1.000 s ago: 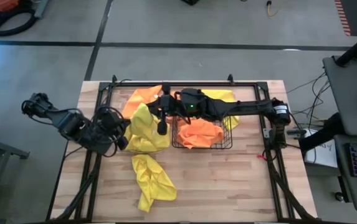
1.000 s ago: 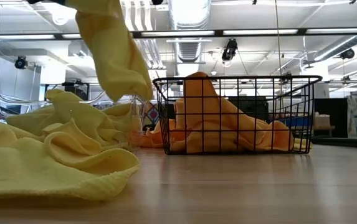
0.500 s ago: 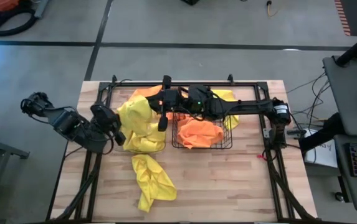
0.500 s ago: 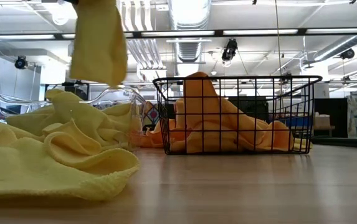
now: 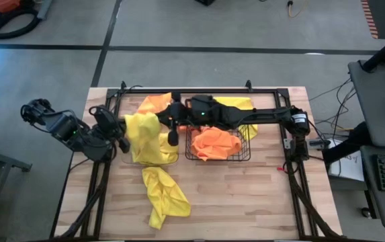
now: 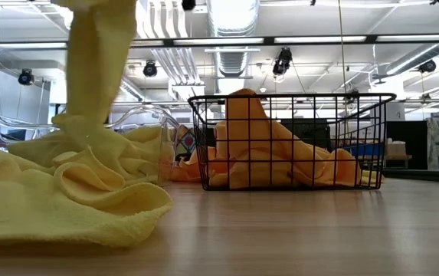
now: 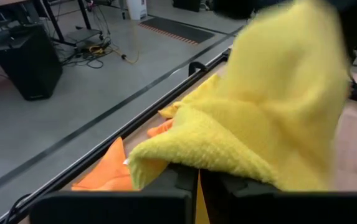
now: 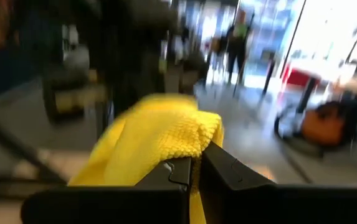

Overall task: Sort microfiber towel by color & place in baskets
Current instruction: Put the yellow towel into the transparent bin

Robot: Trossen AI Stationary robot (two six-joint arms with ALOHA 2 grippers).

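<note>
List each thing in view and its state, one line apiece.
Left hand: shut on held yellow towel.
Right hand: shut on held yellow towel.
Held yellow towel: stretched between both hands, hanging over the clear basket.
Clear basket: holds yellow towels.
Wire basket: holds orange towels.
Loose yellow towel: crumpled on the table.

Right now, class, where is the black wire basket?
In the high view the black wire basket sits mid-table, right of the clear bin, holding orange cloths.
</note>
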